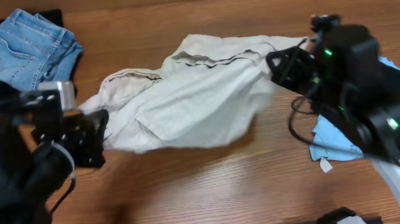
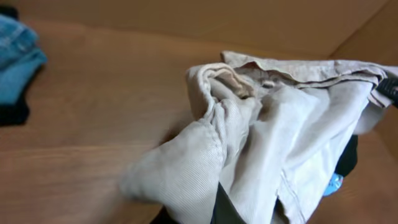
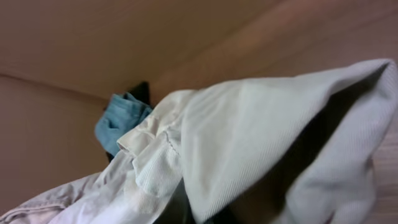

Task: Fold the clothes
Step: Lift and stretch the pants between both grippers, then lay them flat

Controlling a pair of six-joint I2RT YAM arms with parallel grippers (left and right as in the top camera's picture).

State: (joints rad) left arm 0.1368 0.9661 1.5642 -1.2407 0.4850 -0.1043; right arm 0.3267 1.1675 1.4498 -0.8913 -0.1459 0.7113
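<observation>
The cream trousers [image 1: 192,98] hang bunched in the air well above the table, held up at both ends. My left gripper [image 1: 100,130] is shut on the trousers' left end; in the left wrist view the cloth [image 2: 249,143] drapes over the fingers and hides them. My right gripper [image 1: 276,64] is shut on the trousers' right end near the waistband; in the right wrist view the cloth [image 3: 249,130] covers the jaws.
Folded blue jeans [image 1: 27,47] on a black garment lie at the far left corner. A light blue garment [image 1: 338,140] on dark cloth lies at the right under my right arm. Bare wood table [image 1: 213,189] shows in front.
</observation>
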